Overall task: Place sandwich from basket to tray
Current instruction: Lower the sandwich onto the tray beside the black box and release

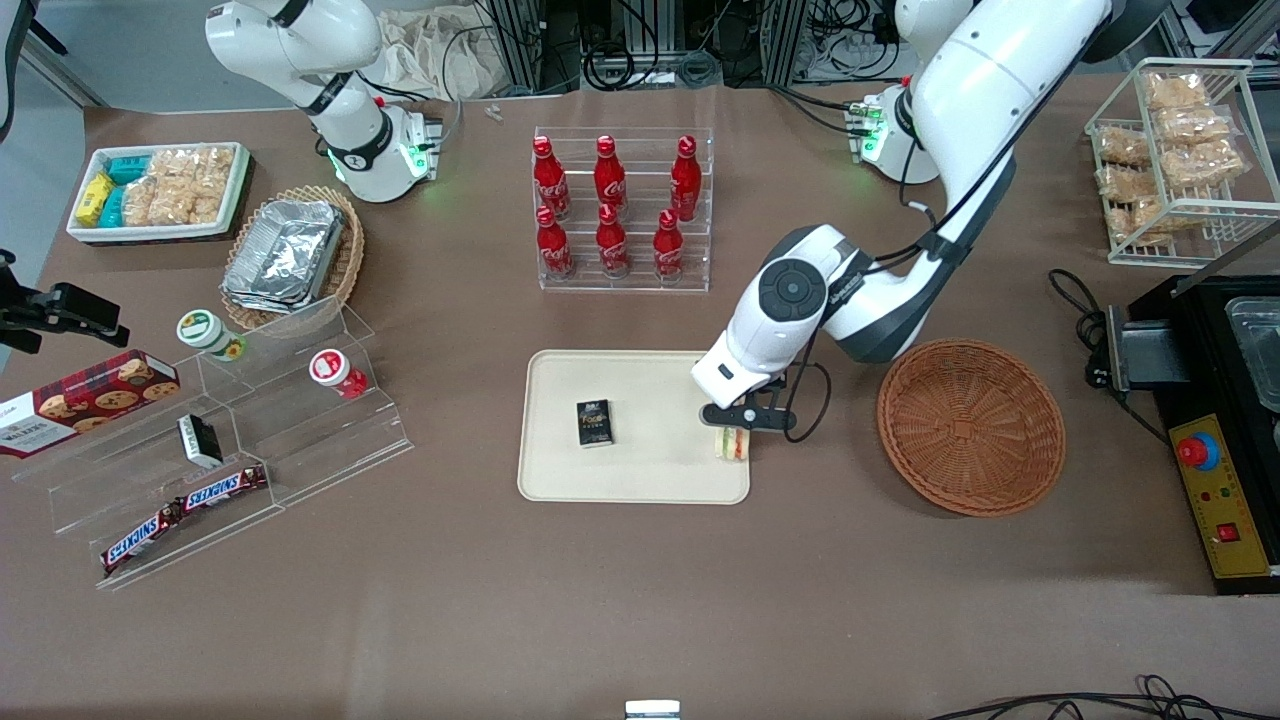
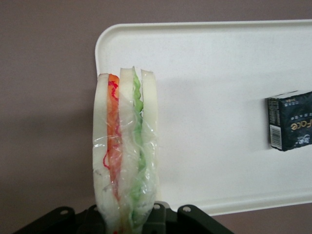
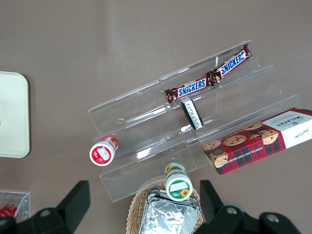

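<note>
Gripper (image 1: 737, 432) clamps sandwich (image 1: 733, 445) over tray (image 1: 640, 480) edge.

Hidden and cropped items, placed relative to the tray (image 1: 640, 478)

Gripper (image 1: 738, 432) at the tray's edge nearest the basket (image 1: 970, 425): fingers visible below the wrist from the front. Sandwich (image 2: 126, 161): its held end cut by the wrist picture's edge. Dark packet (image 2: 290, 127) on the tray: 1 end cropped, small print unreadable. The tray itself runs out of frame.
</note>
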Controlling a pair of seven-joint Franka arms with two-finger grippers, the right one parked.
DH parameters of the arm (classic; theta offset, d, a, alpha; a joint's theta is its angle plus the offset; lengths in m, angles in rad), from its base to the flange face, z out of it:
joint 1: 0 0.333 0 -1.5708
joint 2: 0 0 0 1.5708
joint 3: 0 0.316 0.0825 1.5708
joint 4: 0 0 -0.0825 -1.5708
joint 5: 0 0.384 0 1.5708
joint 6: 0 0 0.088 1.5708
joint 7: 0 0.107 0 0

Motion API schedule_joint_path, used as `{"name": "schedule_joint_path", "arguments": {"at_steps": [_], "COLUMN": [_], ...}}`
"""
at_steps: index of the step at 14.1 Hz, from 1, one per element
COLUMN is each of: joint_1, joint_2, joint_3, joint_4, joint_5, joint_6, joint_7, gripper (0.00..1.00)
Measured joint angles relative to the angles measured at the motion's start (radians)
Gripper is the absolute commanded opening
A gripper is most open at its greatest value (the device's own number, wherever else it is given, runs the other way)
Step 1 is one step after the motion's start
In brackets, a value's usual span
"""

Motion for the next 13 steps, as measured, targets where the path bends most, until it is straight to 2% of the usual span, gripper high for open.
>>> {"name": "schedule_joint_path", "arguments": {"at_steps": [4, 7, 8, 9, 10, 11, 12, 13], "joint_1": [0.000, 0.000, 0.000, -0.001, -0.001, -0.002, -0.002, -0.002], "joint_2": [0.043, 0.061, 0.066, 0.070, 0.074, 0.078, 0.082, 0.086], "joint_3": [0.000, 0.000, 0.000, 0.000, 0.000, 0.000, 0.000, 0.000], "joint_4": [0.003, 0.004, 0.007, 0.010, 0.013, 0.016, 0.018, 0.022], "joint_5": [0.044, 0.046, 0.046, 0.046, 0.046, 0.046, 0.046, 0.046], "joint_6": [0.035, 0.042, 0.043, 0.044, 0.044, 0.044, 0.044, 0.044], "joint_7": [0.000, 0.000, 0.000, 0.000, 0.000, 0.000, 0.000, -0.002], "gripper": [0.00, 0.00, 0.03, 0.14, 0.30, 0.51, 0.52, 0.61]}}
